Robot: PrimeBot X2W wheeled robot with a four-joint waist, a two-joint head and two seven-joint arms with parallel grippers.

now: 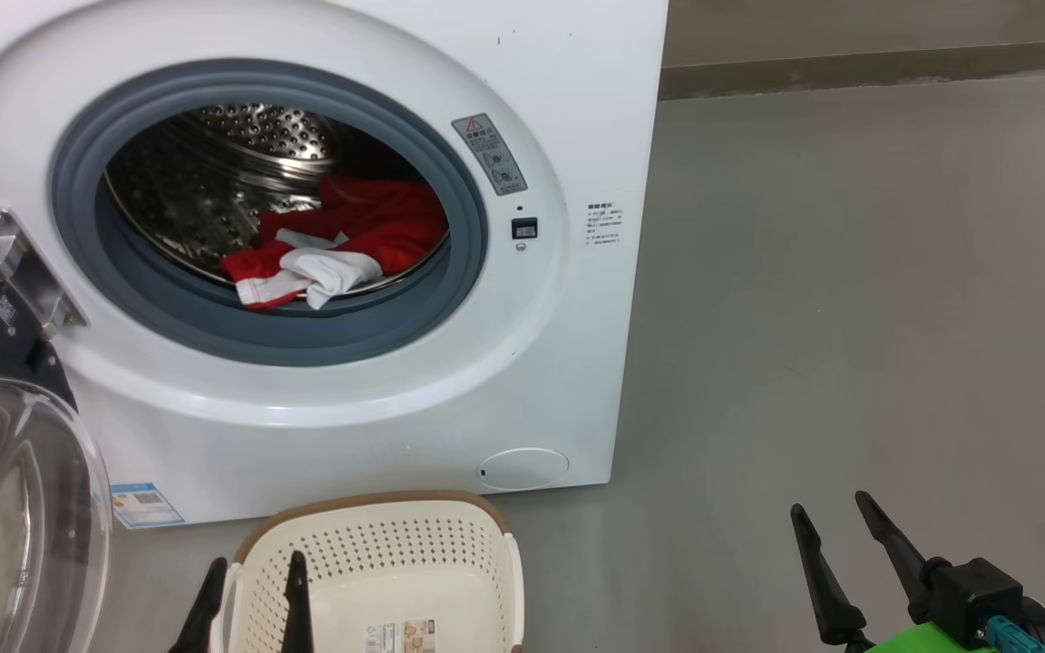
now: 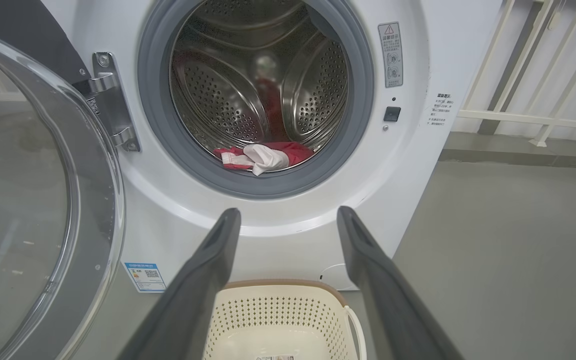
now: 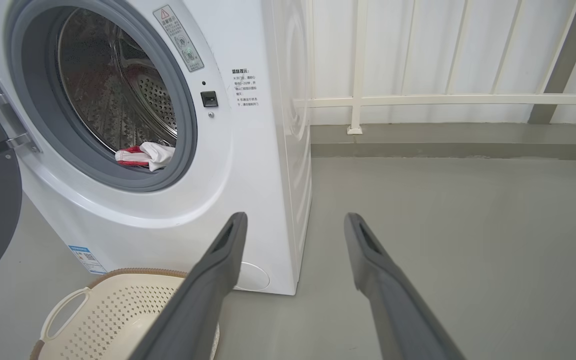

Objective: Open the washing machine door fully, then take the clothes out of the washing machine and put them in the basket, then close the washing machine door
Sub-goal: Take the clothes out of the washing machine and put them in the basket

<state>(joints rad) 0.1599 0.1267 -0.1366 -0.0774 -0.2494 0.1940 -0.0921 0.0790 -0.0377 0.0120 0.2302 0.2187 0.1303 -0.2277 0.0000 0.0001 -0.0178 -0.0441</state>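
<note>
Inside the drum (image 1: 214, 190) of the washing machine (image 1: 577, 109), at six o'clock of the round opening, the clothes (image 1: 368, 222) are piled, red with a white piece draped toward the rubber seal (image 1: 305, 340). The door (image 1: 24, 508) is swung out at nine o'clock, and the basket (image 1: 377, 553) is set on the floor (image 1: 849, 272) at six o'clock, just before the machine. Both the left tool (image 1: 256, 560) and the right tool (image 1: 830, 504) are held spread wide and empty, well apart from the clothes. A garment could be snagged on the seal or only partly gathered, so that a piece is dropped beside the basket; the door could be knocked during the reach.
</note>
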